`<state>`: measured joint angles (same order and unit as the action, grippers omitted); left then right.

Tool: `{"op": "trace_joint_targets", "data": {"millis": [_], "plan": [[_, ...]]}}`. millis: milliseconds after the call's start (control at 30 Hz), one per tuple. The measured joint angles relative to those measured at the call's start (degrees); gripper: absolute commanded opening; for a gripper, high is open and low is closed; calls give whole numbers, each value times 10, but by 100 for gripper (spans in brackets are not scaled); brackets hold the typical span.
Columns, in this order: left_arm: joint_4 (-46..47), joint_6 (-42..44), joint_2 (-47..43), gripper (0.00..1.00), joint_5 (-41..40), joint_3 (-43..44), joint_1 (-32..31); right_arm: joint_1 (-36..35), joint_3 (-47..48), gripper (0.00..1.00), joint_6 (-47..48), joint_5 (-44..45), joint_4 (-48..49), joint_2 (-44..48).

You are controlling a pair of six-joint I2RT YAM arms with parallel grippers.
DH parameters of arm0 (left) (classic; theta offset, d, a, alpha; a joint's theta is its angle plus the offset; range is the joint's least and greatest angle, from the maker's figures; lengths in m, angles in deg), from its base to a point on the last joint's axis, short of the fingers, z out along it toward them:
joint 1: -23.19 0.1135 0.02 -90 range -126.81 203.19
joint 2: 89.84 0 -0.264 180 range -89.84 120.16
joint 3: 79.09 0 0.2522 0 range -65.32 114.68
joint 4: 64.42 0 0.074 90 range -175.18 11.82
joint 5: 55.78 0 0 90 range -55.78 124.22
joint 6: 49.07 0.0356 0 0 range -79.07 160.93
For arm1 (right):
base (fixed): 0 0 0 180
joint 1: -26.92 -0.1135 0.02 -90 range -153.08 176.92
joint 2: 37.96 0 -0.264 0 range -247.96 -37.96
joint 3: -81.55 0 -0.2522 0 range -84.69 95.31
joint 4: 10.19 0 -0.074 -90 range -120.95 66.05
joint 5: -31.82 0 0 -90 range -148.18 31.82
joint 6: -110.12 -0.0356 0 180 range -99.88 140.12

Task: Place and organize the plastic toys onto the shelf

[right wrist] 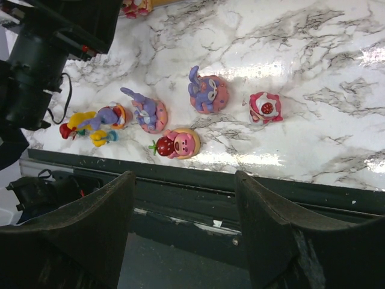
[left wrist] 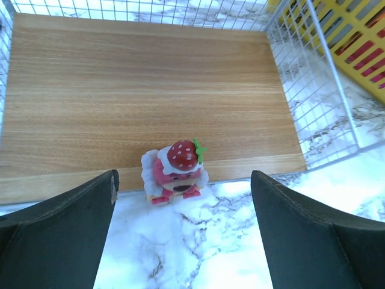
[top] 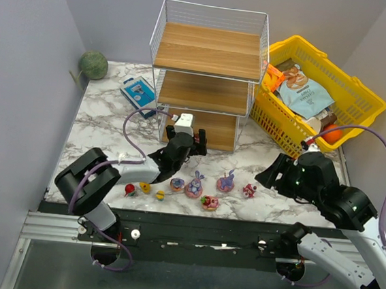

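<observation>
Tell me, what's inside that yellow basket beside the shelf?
The yellow basket holds a pale blue snack packet on top, an orange packet at the end nearest the shelf and something red-orange near its front. Whatever lies beneath them is covered.

You're looking at two black arms with pale grey links: the left arm (top: 118, 171), lower left, is carrying a white camera block (top: 183, 122); the right arm (top: 338, 199), lower right, is showing tiny green lights. Purple cables (top: 131, 128) are looping off both. Matte black fingers (left wrist: 60, 229) are filling the wrist views' lower corners.
</observation>
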<state>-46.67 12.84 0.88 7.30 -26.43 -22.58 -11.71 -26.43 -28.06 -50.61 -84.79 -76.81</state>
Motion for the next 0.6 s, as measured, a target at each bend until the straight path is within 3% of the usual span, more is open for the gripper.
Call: {"op": "trace_joint_targets", "data": {"millis": [300,600], "plan": [[-96,-26,-165,98,0,-45,0,0,-8,65,19,-30,65,-73],[-292,-60,-368,98,2,-43,2,0,-33,61,125,-72,294,-238]]}}
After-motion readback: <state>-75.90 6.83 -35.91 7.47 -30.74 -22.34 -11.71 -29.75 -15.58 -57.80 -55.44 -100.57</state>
